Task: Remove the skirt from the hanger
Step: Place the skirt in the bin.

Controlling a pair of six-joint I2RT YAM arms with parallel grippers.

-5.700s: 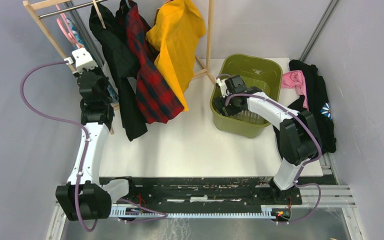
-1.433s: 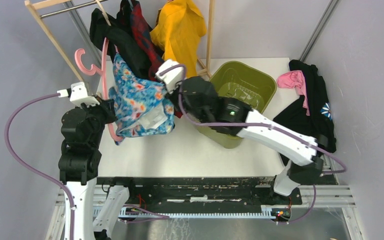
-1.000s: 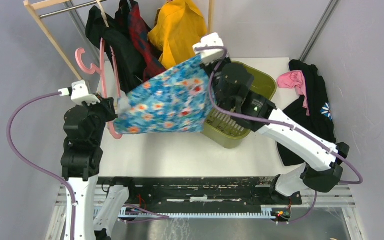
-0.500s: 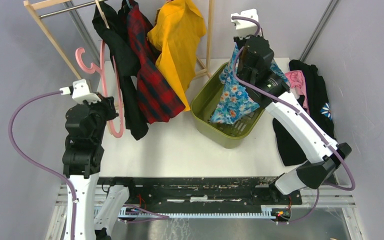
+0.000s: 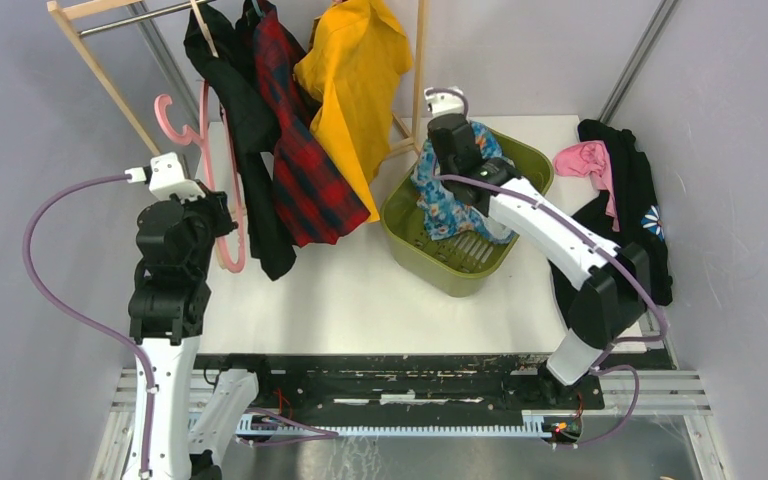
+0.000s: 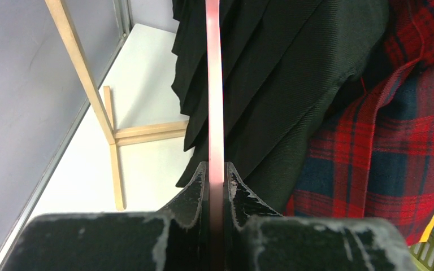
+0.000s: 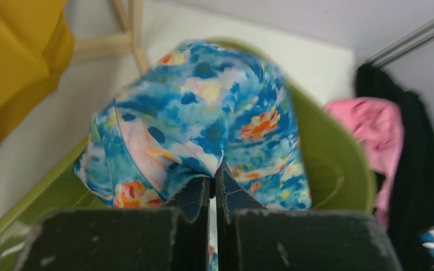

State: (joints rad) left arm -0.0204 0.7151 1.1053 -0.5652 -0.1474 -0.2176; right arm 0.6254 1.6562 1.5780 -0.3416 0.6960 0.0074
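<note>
The blue floral skirt [image 5: 442, 198] hangs bunched from my right gripper [image 5: 447, 152], which is shut on its fabric, and its lower part drapes inside the green bin [image 5: 460, 268]. In the right wrist view the skirt [image 7: 203, 113] spills over my pinched right gripper [image 7: 213, 172] above the bin [image 7: 333, 164]. The pink hanger [image 5: 210, 140] is bare and stands upright at the left, beside the rack. My left gripper [image 5: 223, 214] is shut on its lower bar. In the left wrist view the hanger [image 6: 213, 84] runs straight up from that gripper [image 6: 216, 169].
A wooden clothes rack [image 5: 100, 65] at the back left carries a black garment [image 5: 245, 150], a red plaid one [image 5: 305, 180] and a yellow one [image 5: 355, 70]. Black and pink clothes [image 5: 620, 180] are piled at the table's right edge.
My right arm pulled the skirt off the hanger, swung it right over the bin and has come down with it. My left gripper kept holding the hanger.
</note>
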